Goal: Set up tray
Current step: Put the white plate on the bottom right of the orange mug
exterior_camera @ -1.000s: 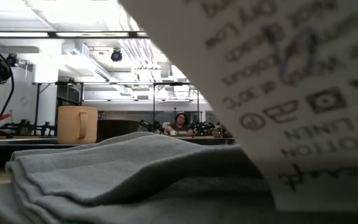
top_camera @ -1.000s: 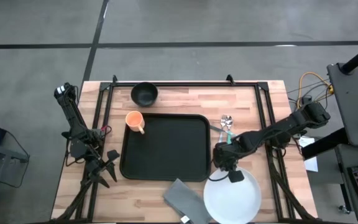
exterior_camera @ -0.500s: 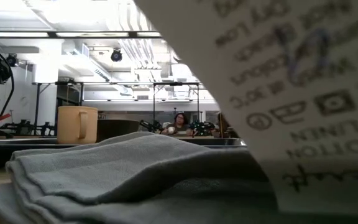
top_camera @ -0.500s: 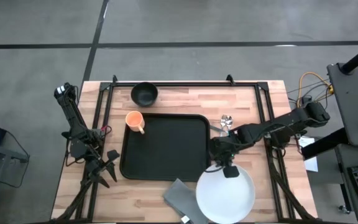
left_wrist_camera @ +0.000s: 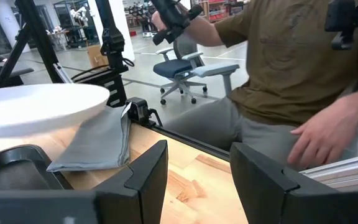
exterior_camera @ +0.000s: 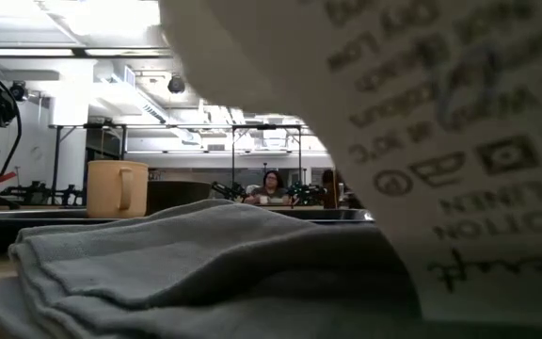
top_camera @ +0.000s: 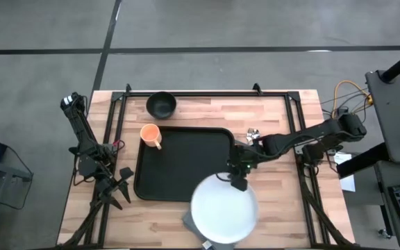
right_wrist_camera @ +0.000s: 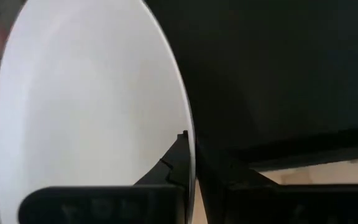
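Gripping the rim of the white plate [top_camera: 223, 210], my right claw [top_camera: 238, 182] hangs over the near right corner of the tray [top_camera: 183, 164]. My wrist view shows the fingers [right_wrist_camera: 178, 163] pinched on the plate's edge [right_wrist_camera: 92, 106], so the hold is narrow and the plate juts out away from me like a lever. Most of it lies beyond my claw, past the tray's near rim and over the grey napkin [top_camera: 192, 221]; the black tray floor stretches off to my other side, toward the orange mug [top_camera: 150, 135] and the black bowl [top_camera: 161, 104] outside its far corner.

As I judge it, the step is getting the plate onto the tray. To do it well I should keep the plate level, carry it clear of the raised rim, and bring its centre over open tray floor before lowering. Any tilt with this edge grip could let it slip, so slow travel matters. I should let go only once it sits flat.

My left claw [left_wrist_camera: 194, 180] waits with fingers apart, at the table's left edge, well away.
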Controlling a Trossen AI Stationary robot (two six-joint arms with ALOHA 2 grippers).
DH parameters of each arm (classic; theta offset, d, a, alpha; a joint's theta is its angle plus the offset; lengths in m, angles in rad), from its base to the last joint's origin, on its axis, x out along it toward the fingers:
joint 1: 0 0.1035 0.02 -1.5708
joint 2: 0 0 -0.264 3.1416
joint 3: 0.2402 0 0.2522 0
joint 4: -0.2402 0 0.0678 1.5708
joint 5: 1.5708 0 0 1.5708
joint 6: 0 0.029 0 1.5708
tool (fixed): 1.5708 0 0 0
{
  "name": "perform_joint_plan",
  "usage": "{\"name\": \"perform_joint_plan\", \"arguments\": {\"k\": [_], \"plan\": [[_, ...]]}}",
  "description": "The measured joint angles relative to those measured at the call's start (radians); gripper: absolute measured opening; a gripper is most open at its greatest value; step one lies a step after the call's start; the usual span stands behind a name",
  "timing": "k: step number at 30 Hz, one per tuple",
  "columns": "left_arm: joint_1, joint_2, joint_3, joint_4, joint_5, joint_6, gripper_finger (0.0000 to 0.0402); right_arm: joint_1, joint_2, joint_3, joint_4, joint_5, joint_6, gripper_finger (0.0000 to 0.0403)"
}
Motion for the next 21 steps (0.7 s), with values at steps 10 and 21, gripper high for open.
{"name": "perform_joint_plan", "arguments": {"k": [10, 21], "plan": [[0.000, 0.000, 0.000, 0.000, 0.000, 0.000, 0.0155, -0.032, 0.147, -0.009, 0.136, 0.079, 0.393, 0.0011], [0.000, -0.001, 0.000, 0.000, 0.000, 0.000, 0.0155, -0.114, 0.380, 0.075, 0.477, 0.186, 0.532, 0.0011]]}}
